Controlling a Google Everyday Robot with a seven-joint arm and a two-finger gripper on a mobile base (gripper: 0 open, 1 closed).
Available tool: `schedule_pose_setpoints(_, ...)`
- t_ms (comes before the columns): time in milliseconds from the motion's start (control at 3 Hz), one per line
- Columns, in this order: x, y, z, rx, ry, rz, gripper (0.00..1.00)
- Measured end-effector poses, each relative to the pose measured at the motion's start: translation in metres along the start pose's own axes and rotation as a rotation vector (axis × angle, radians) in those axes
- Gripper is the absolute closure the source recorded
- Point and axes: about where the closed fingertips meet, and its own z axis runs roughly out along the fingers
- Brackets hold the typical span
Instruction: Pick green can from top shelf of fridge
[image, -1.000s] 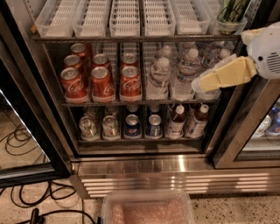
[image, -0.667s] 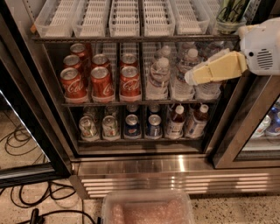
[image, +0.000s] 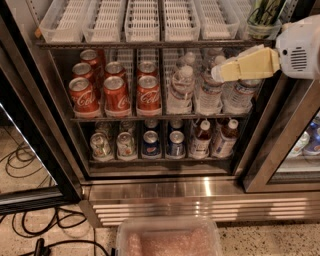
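Observation:
The fridge (image: 150, 192) stands open in front of me. Its top shelf (image: 140, 44) carries a row of white slotted trays (image: 145, 20). The green can (image: 265, 15) stands at the far right of that shelf and is cut off by the top edge of the view. My gripper (image: 220, 72), with pale yellow jaws on a white arm (image: 300, 47), reaches in from the right. It hangs just below the top shelf's edge, in front of the water bottles, below and left of the green can. It holds nothing that I can see.
Red cola cans (image: 117, 92) and water bottles (image: 190, 90) fill the middle shelf. Small cans (image: 150, 142) and bottles (image: 222, 137) stand below. A black door frame (image: 30, 130) is at the left and a steel frame (image: 280, 150) at the right. Cables (image: 30, 225) lie on the floor, and a plastic bin (image: 167, 240) is at the bottom.
My gripper and arm have risen from the middle of the water bottles to just under the top shelf's edge. Nothing else has moved.

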Motion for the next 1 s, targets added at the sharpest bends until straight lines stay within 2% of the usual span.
schedule_pose_setpoints(333, 0.000, 0.000, 0.000, 0.000, 0.000, 0.000, 0.00)
schedule_pose_setpoints(1000, -0.010, -0.007, 0.009, 0.051, -0.078, -0.041, 0.00)
